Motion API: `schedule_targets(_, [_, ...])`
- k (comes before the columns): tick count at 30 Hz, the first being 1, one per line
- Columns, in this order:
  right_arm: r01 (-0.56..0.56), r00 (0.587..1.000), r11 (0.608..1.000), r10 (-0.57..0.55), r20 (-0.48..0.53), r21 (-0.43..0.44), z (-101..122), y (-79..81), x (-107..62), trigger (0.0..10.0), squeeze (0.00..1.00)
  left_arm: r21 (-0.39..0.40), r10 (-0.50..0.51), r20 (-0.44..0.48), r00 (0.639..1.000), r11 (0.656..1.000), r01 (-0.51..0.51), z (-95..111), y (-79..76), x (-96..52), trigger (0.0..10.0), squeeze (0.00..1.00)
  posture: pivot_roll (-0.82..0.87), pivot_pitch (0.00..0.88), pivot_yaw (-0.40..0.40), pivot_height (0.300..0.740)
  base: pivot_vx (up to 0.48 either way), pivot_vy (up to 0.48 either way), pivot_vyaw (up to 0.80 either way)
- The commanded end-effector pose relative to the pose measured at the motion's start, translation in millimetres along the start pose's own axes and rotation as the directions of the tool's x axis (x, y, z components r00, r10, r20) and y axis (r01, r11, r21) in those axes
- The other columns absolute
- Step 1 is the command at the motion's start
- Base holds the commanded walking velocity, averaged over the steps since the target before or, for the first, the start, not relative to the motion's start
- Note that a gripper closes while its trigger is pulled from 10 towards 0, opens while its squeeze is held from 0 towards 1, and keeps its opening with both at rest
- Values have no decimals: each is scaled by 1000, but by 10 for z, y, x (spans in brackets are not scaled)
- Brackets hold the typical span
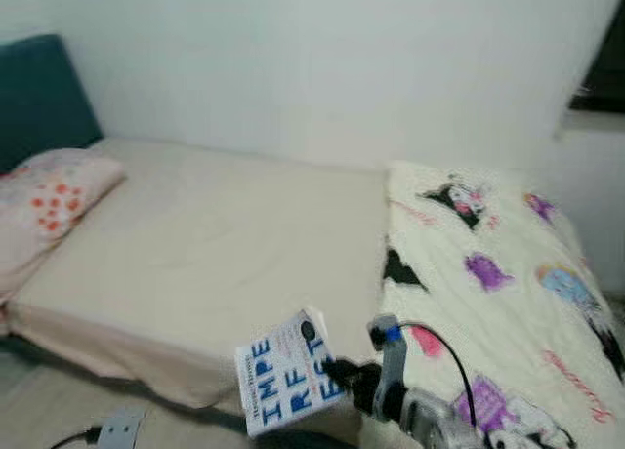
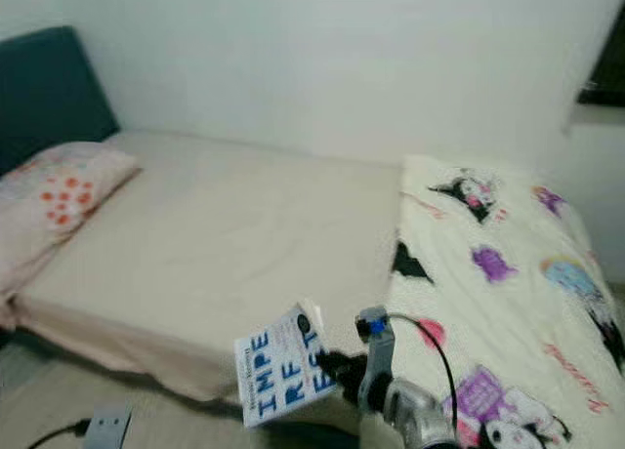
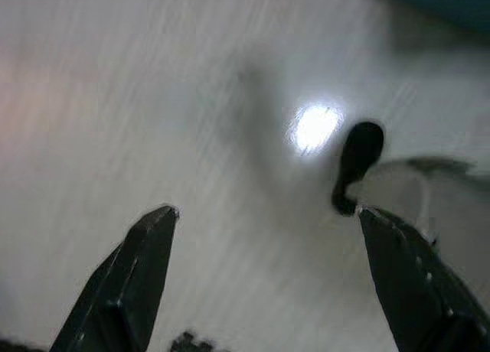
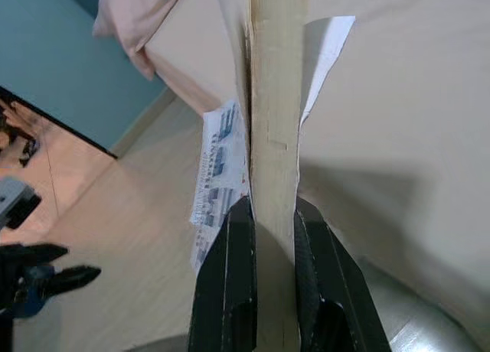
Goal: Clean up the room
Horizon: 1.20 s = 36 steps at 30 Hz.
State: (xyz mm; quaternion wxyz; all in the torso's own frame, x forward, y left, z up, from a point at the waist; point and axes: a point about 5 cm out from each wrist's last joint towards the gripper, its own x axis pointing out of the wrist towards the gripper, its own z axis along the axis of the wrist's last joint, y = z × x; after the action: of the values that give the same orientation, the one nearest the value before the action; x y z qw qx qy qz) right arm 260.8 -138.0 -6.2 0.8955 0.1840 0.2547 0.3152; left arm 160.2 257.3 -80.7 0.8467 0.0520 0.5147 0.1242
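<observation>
Left eye view: the right gripper [image 1: 337,376], on its silver arm with a black cable looping over the wrist, holds a white paperback book with large blue letters on its cover [image 1: 288,383] just off the near edge of the bed with the cream fitted sheet [image 1: 225,254], above the pale floor [image 1: 39,410]. In the right wrist view the two black fingers [image 4: 230,291] are pinched narrowly on the book's tan page block, cover flaps splayed either side. A white blanket printed with cartoon figures [image 1: 488,293] covers the bed's right part; a pink pillow with orange-red spots [image 1: 49,200] lies at the left end against a dark teal headboard [image 1: 39,93]. The left arm's grey wrist camera mount with a black cord [image 1: 117,429] is held above the floor. In the left wrist view the left gripper [image 3: 264,218] hangs with fingers spread wide over blurred pale floor.
</observation>
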Motion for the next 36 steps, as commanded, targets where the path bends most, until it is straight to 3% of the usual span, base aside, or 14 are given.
schedule_targets(1, [-18, 998, 1000, 17, 63, 18, 58, 23, 42, 10000, 0, 32, -3, -4, 1000, 999, 4, -5, 27, -1, 10000, 0, 52, 0, -41, 740, 0, 0, 750])
schedule_targets(6, [10, 997, 1000, -12, 79, 29, 65, -10, 48, 10000, 0, 43, -4, -6, 1000, 999, 4, -8, 27, -1, 10000, 0, 53, 0, -40, 740, 73, 0, 750])
schedule_targets(10, [9, 988, 1000, -13, 151, 29, 202, 9, 84, 10000, 0, 53, 13, -9, 1000, 999, -13, -12, 59, -2, 10000, 0, 50, 0, -34, 740, 480, 0, 748])
schedule_targets(36, [-93, 983, 995, 99, 155, -45, 280, 122, 146, 10000, 0, 30, 21, -18, 1000, 999, -21, -20, 65, -2, 10000, 0, 53, 5, -29, 740, 407, 0, 748])
